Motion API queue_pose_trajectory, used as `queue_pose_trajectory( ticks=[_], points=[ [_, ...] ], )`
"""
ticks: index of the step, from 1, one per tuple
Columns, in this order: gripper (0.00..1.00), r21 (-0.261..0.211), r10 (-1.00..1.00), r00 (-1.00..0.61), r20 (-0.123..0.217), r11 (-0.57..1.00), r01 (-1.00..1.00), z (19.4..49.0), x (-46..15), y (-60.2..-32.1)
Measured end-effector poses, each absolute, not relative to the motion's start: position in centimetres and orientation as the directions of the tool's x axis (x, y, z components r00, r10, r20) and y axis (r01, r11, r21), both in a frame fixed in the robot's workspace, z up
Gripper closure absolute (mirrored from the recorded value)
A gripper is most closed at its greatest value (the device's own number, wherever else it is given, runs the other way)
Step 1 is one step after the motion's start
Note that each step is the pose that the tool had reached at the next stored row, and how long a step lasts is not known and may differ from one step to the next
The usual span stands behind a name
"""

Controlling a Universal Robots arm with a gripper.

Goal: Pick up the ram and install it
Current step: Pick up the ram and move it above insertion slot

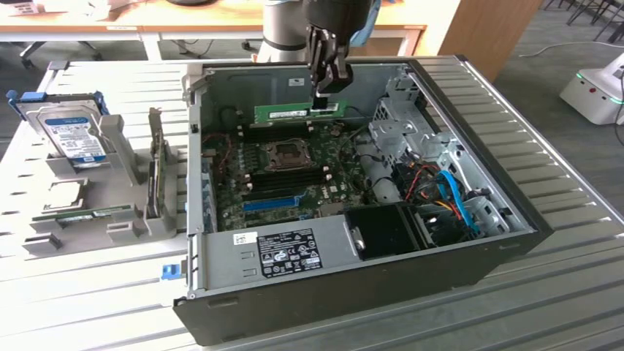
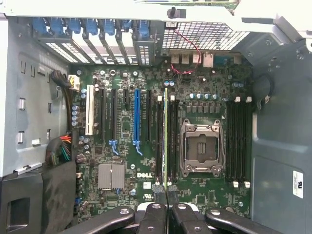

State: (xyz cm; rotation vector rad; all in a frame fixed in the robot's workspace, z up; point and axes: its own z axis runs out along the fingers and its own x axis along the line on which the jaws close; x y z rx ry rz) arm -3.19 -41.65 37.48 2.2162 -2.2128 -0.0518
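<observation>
slatted table (image 1: 551,131), fingers (image 1: 322,95) holding ram (image 1: 283,112) in case (image 1: 341,292)

Black jointed pincer (image 1: 321,99) under a grey, blue-capped arm (image 1: 283,33).

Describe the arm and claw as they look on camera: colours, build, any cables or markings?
The arm is a silver-grey tube with a light blue joint cap. The claw is black: a blocky body tapering into two jointed linkage fingers. In the wrist view, round silver pivot pins stud the black links. I cannot make out any cables or markings on it.
</observation>
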Motion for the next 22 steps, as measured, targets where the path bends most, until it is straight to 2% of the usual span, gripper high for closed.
queue_pose_trajectory(
  ticks=[22],
  points=[
    [0.88,0.03,-1.0,-0.009,-0.017,0.009,-1.0,37.48,-3.32,-41.33]
  ],
)
